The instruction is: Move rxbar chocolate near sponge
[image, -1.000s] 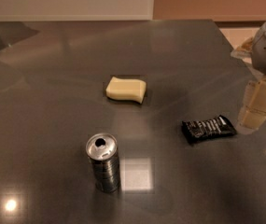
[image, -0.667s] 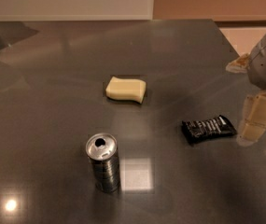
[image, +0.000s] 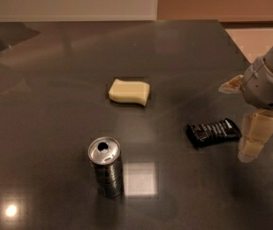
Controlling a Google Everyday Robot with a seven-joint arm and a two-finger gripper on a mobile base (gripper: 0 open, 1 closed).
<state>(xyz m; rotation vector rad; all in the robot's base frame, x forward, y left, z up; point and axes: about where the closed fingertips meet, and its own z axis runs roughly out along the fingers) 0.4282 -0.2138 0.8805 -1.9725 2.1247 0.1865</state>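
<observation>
The rxbar chocolate [image: 213, 132], a flat bar in a glossy black wrapper with white lettering, lies on the dark table [image: 50, 104] at the right. The sponge [image: 129, 91], a pale yellow block with wavy sides, lies near the table's middle, up and to the left of the bar. My gripper [image: 254, 137] hangs down from the grey wrist at the right edge. It is just to the right of the bar's right end, close to the table top, and it holds nothing that I can see.
A silver can [image: 106, 166] stands upright at the front, left of the bar and below the sponge. The table's right edge [image: 232, 47] runs close behind my arm, with pale floor beyond it.
My gripper has come down and a little to the left, closer to the right end of the bar. The bar, sponge and can have not moved.
</observation>
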